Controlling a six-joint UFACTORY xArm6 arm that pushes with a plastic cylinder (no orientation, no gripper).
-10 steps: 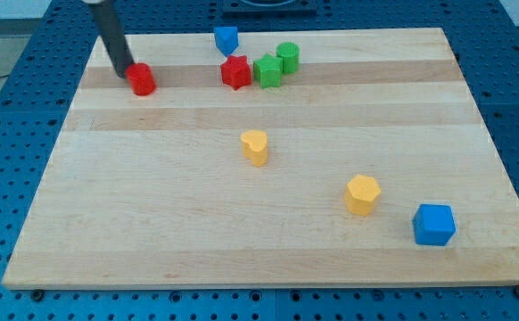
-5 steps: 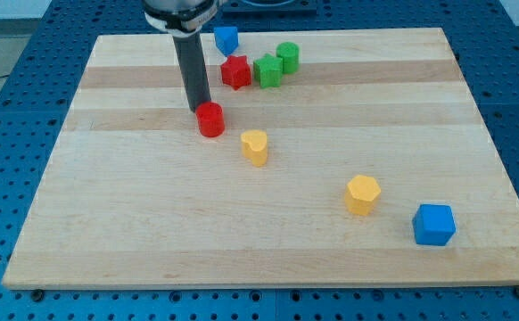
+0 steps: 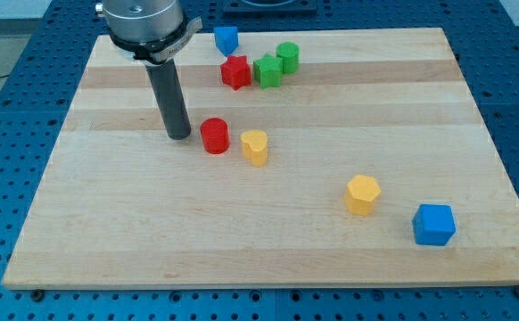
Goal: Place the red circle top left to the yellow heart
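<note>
The red circle (image 3: 214, 135) stands on the wooden board, just left of the yellow heart (image 3: 255, 146) and slightly higher in the view, with a small gap between them. My tip (image 3: 178, 135) rests on the board a short way left of the red circle, not touching it. The dark rod rises from the tip toward the view's top left.
A blue block (image 3: 226, 39), a red star (image 3: 235, 72), a green star (image 3: 267, 69) and a green cylinder (image 3: 287, 57) cluster at the view's top. A yellow hexagon (image 3: 362, 193) and a blue cube (image 3: 434, 224) sit at the lower right. The board's edge (image 3: 268, 283) runs along the bottom.
The red circle was pushed from the top left down and right to beside the yellow heart. My tip has since drawn back to the circle's left.
</note>
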